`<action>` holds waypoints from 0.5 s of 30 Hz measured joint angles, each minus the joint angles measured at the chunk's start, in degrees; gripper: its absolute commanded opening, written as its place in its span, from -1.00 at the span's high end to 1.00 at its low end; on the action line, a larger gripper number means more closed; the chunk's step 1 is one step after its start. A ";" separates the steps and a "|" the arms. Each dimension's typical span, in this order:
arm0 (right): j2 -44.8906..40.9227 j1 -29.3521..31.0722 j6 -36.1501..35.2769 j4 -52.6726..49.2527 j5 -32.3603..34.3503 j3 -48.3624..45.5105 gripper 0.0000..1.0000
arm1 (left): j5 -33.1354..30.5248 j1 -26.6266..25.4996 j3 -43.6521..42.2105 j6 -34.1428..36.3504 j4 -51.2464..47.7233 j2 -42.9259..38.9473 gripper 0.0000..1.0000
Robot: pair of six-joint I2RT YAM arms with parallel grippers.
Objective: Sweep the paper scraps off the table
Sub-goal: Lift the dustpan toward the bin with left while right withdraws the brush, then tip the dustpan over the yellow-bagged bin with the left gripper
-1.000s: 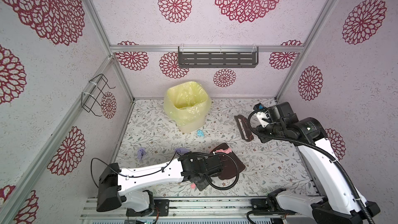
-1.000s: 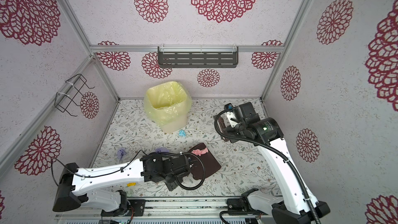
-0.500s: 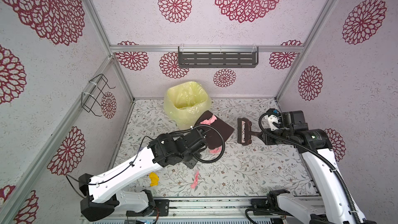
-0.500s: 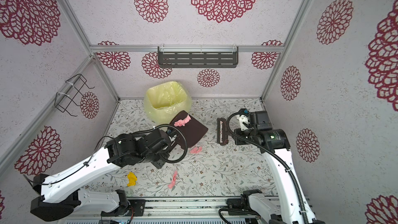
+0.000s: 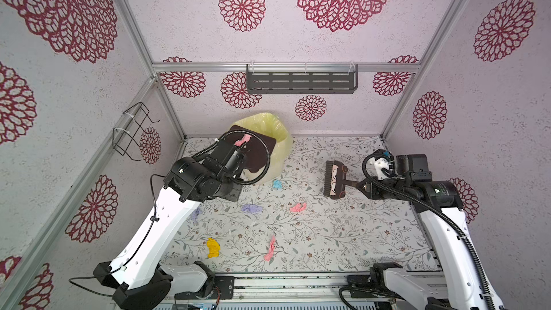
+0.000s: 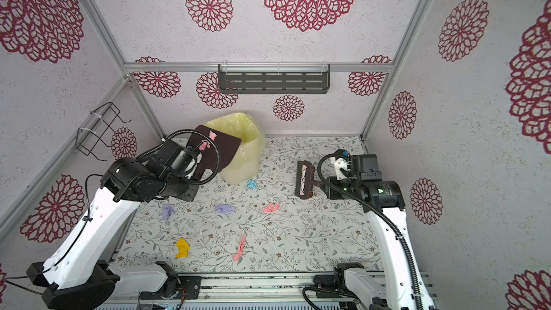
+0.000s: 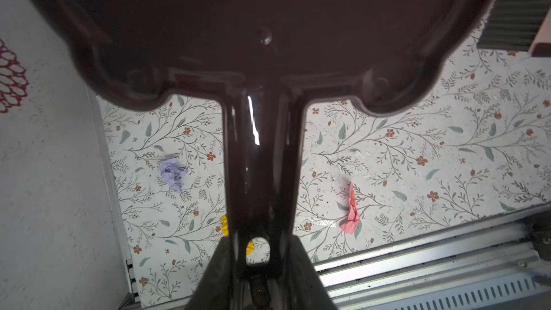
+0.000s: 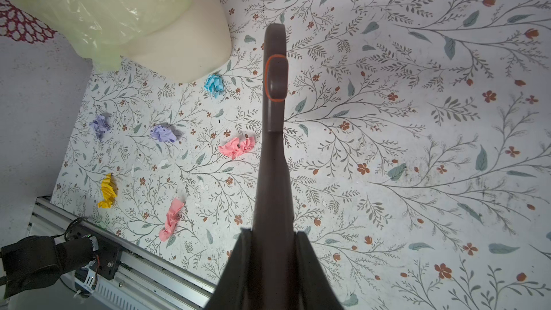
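Observation:
My left gripper [image 7: 259, 251] is shut on the handle of a dark brown dustpan [image 5: 256, 147], held up and tilted at the mouth of the yellow-bagged bin [image 5: 278, 141]. Pink paper scraps [image 5: 242, 140] lie on the pan. My right gripper [image 8: 272, 237] is shut on the handle of a brown brush [image 5: 334, 179], whose head hangs over the table [image 5: 357, 234] at mid right. On the table lie a light blue scrap [image 5: 277, 184], two lilac ones [image 5: 252, 208] [image 6: 168, 211], two pink ones [image 5: 298, 207] [image 5: 270, 249] and a yellow one [image 5: 213, 247].
A grey slotted shelf [image 5: 301, 82] hangs on the back wall and a black wire rack [image 5: 132, 132] on the left wall. An aluminium rail [image 5: 283, 283] runs along the table's front edge, between the two arm bases.
The left arm has lifted the dustpan from the table's front up and back to the bin's mouth. The right arm has turned the brush a little, its handle still pointing right.

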 measured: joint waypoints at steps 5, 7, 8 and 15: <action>-0.50 -0.98 0.00 0.57 -1.36 -1.92 1.00 | 0.87 8.72 4.31 3.50 -0.87 3.17 1.00; -0.70 -1.53 -0.02 0.52 -1.95 -2.45 1.00 | 1.44 11.67 6.40 4.98 -1.09 4.92 1.00; -0.76 -1.86 -0.04 0.52 -2.29 -2.64 1.00 | 1.53 13.18 7.63 5.77 -1.18 6.03 1.00; -1.40 -2.80 -0.13 0.79 -3.26 -3.08 1.00 | 1.55 18.25 15.21 10.08 -1.97 14.36 1.00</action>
